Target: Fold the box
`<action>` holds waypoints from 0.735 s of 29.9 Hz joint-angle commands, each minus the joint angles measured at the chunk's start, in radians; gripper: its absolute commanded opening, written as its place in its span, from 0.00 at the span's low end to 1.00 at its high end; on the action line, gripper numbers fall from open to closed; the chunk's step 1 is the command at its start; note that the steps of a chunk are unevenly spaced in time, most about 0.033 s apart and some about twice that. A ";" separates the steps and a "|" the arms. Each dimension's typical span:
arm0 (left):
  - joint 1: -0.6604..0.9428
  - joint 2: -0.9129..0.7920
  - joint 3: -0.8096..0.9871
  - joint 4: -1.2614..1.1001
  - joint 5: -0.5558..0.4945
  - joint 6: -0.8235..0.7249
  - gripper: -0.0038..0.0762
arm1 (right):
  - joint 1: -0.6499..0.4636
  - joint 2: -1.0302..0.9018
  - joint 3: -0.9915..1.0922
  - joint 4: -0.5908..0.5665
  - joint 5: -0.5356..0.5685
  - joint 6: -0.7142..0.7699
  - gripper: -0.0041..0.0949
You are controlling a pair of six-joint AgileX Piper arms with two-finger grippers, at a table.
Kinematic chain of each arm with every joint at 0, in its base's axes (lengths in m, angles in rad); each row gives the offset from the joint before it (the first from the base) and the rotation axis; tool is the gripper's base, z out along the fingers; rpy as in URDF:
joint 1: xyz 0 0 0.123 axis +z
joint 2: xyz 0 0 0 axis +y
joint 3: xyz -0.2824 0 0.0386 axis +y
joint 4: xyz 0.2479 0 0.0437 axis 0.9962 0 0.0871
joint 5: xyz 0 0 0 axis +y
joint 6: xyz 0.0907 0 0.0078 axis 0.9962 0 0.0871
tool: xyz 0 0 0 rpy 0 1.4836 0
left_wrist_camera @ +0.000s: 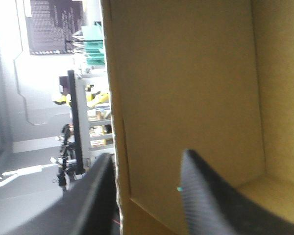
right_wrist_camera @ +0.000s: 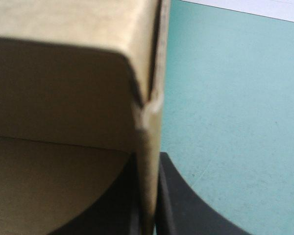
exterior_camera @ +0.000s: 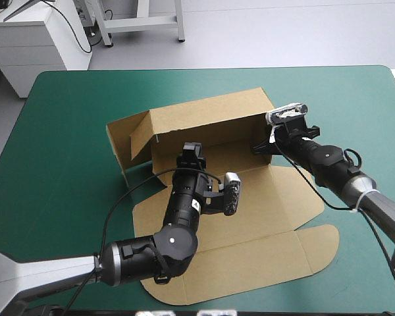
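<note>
Right tool (right_wrist_camera: 148,169): black fingers pressed together on the box (exterior_camera: 214,122), pinching its raised right end wall at the corner with the back wall. Left tool (left_wrist_camera: 147,164): fingers apart, one on either side of an upright board edge inside the tray; which wall cannot be told. Box: brown, at the middle of the teal-green tabletop (exterior_camera: 66,131), back and left walls up, lid flat toward the near edge.

Box (exterior_camera: 210,118): 1, brown board, mid-table.
Grippers: 2 tot., left gripper (exterior_camera: 191,149) x1, right gripper (exterior_camera: 261,146) x1.
Black fingers (left_wrist_camera: 210,200): 2 per gripper, 4 tot.
Arms: 2, 1 from ea. side.
Table (exterior_camera: 59,131): 1, teal-green cover.
</note>
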 commanded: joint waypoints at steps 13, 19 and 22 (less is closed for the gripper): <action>0.670 -0.041 -0.675 -1.350 0.142 0.837 0.04 | -0.042 -0.035 -0.034 -0.062 0.079 0.004 0.02; 1.068 -0.041 -0.717 -1.685 0.214 0.831 0.04 | -0.042 -0.035 -0.034 -0.062 0.107 0.015 0.02; 1.249 -0.041 -0.685 -1.830 0.229 0.807 0.04 | -0.042 -0.035 -0.034 -0.078 0.115 0.018 0.02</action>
